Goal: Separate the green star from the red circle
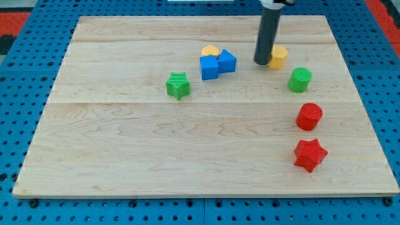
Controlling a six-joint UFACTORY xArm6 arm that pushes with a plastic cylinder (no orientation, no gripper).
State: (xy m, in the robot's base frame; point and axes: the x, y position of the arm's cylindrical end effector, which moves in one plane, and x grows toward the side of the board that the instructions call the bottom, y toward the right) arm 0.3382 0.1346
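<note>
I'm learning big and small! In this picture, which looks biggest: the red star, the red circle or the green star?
1. red star, though it sits nearest the view's bottom
2. red circle and green star look about alike

A robotics lab bench: wooden board (125, 156) on blue perforated pegboard (19, 94), small coloured blocks.

My tip (262, 62) beside yellow block (279, 56), board's top.

**Hidden and cut off**

The rod (269, 34) runs out past the view's top edge and covers the left side of the yellow block (279, 56). Behind the blue cube (209, 67), the yellow heart (210, 50) shows only its top.
</note>
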